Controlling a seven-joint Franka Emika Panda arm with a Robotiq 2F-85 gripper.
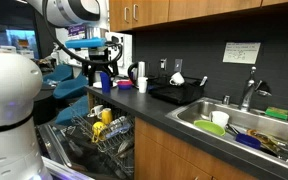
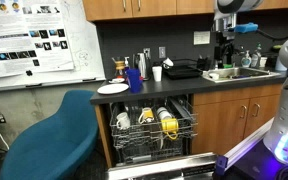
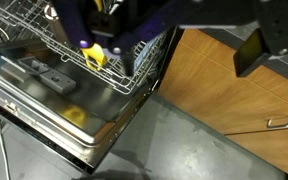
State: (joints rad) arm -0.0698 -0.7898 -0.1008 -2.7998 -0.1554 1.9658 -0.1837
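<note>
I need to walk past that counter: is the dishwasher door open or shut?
Open. In the wrist view the dishwasher door lies folded down flat, and in an exterior view the dish rack is pulled out over it.

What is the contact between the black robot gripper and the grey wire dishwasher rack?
Apart. In an exterior view the open gripper hangs clearly above the pulled-out wire rack, with open space between them.

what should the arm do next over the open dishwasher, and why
Probably ease the gripper straight down toward the dishwasher rack. Its jaws stand open and empty, well above the pulled-out rack. The wrist view shows a yellow item sitting in the rack, too far below for closing the jaws to catch anything.
</note>
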